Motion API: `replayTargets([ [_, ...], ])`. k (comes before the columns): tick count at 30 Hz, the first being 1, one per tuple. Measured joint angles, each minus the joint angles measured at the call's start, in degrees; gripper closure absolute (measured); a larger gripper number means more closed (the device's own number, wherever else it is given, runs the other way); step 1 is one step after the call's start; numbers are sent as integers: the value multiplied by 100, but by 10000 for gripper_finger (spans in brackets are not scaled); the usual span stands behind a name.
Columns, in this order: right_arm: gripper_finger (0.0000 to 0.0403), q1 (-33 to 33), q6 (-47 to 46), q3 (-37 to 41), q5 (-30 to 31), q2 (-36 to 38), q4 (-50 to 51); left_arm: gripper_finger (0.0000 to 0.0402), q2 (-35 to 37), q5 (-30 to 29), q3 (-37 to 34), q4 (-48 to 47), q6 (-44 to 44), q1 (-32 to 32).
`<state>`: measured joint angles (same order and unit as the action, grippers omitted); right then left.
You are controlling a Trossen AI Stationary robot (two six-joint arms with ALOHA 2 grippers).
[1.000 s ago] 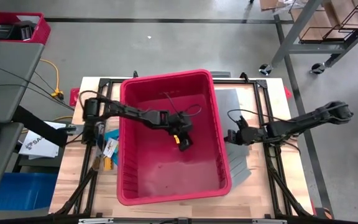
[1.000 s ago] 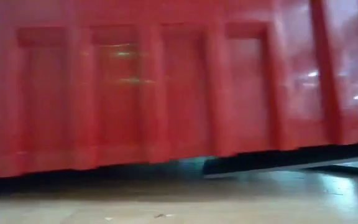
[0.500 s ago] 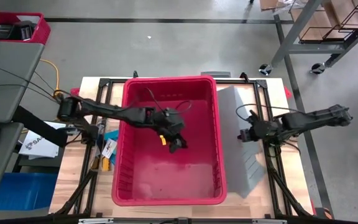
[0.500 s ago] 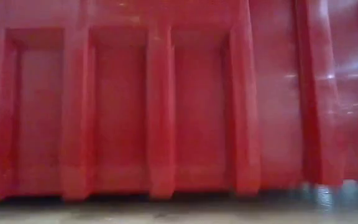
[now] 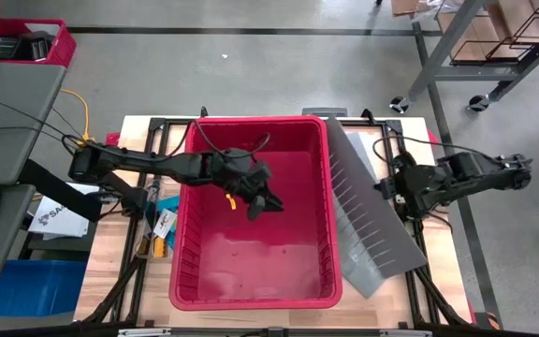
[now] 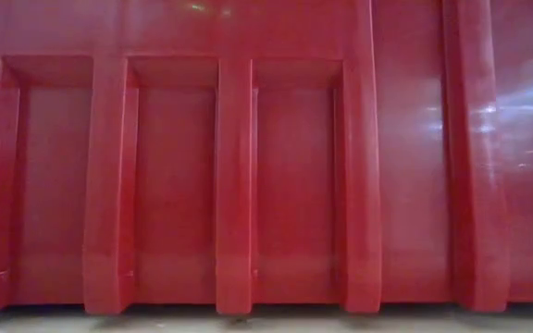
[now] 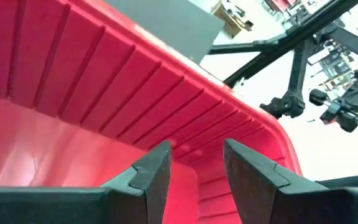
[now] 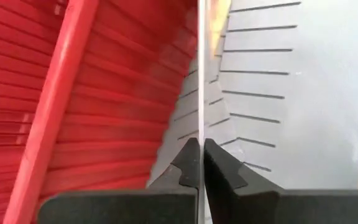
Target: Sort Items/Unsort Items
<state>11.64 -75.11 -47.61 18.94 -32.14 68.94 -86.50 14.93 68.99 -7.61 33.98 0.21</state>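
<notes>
A: Nearest the camera, what is there?

B: The near wall of the red bin fills the low view. From above, the bin takes up the middle of the table and its floor looks bare.

A: So where are the items?

B: The only ones I can make out lie on the table left of the bin, a small colourful cluster of items with blue and orange in it. None shows inside the bin.

A: And the left gripper?

B: It hangs over the middle of the bin, toward the far half. In its wrist view the fingers stand partly apart with nothing between them, pointing at the far right corner.

A: The right gripper?

B: It is right of the bin, pinched shut on the thin edge of a grey ribbed panel that stands tilted, its far end against the bin's right rim. The wrist view shows the edge running straight up from between the closed fingertips.

A: How should this step go?

B: I judge the right arm should keep that panel steady and clear of the bin wall, while the left arm rises above the rim before reaching for the items on the left.

A: Any writing?

B: A white sheet at the left edge carries print, too small to read.
</notes>
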Motion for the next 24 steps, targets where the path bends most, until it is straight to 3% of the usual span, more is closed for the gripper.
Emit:
replayTargets([
  [7, 402, 0, 241, 65, -374, -464, 78, 257, -14, -107, 0, -93, -35, -1],
  [15, 403, 0, 336, 250, -590, -1298, -538, 257, -21, -331, -1, -227, -264, -99],
  [24, 402, 2, 686, 247, -847, -1711, -1520, 257, -21, -323, 0, -157, -273, -189],
])
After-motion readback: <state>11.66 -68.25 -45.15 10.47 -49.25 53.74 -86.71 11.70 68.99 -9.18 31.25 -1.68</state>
